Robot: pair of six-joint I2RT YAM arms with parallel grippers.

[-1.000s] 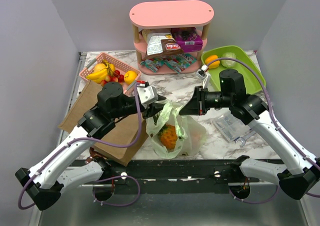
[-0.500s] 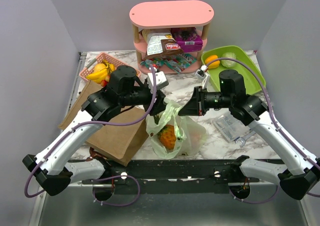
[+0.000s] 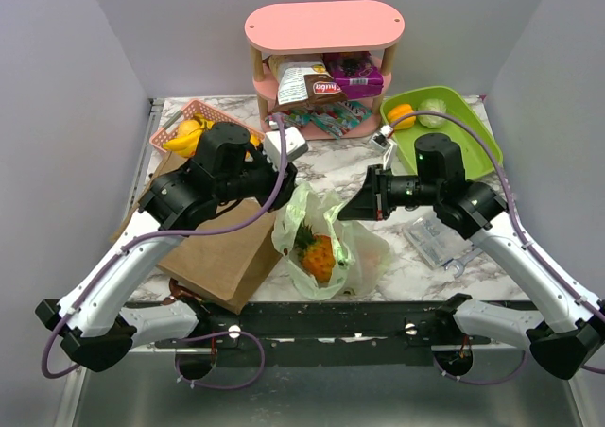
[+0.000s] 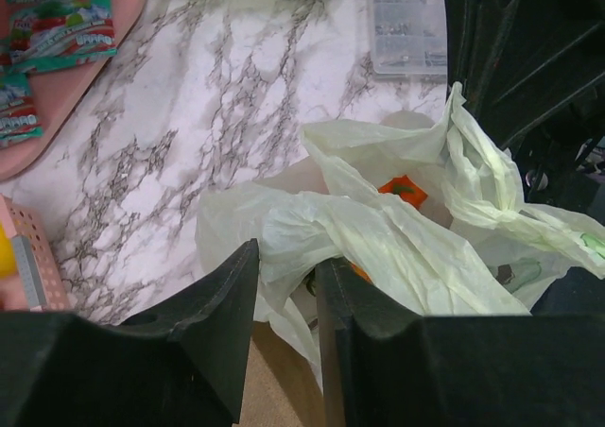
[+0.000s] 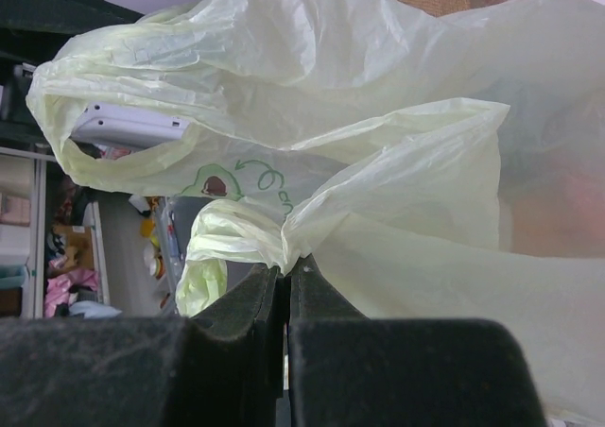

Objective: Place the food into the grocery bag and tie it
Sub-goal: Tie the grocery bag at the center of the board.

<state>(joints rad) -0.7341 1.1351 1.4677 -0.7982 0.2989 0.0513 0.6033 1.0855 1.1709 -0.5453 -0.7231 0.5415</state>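
Note:
The pale-green grocery bag (image 3: 326, 247) sits at the table's near middle, and an orange piece of food (image 3: 319, 255) shows through its open top. My left gripper (image 3: 288, 183) is at the bag's left rim. In the left wrist view its jaws (image 4: 288, 262) stand a little apart with a fold of the bag (image 4: 378, 238) bunched between them. My right gripper (image 3: 342, 210) holds the bag's right side. Its fingers (image 5: 286, 268) are pinched tight on a gathered strip of the film (image 5: 378, 191). A snack pack (image 3: 312, 82) and a purple box (image 3: 354, 73) lie on the shelf.
A brown paper bag (image 3: 222, 257) lies flat under my left arm. Behind it is a pink basket (image 3: 180, 125) of fruit. The pink shelf (image 3: 324, 25) stands at the back centre, a green bin (image 3: 449, 134) at the back right, and a clear plastic box (image 3: 430, 238) under my right arm.
My left arm turned and moved a little outward at the bag's left rim, its jaws widening and then closing on the film. The bag's left side is pulled out. The right arm stayed put.

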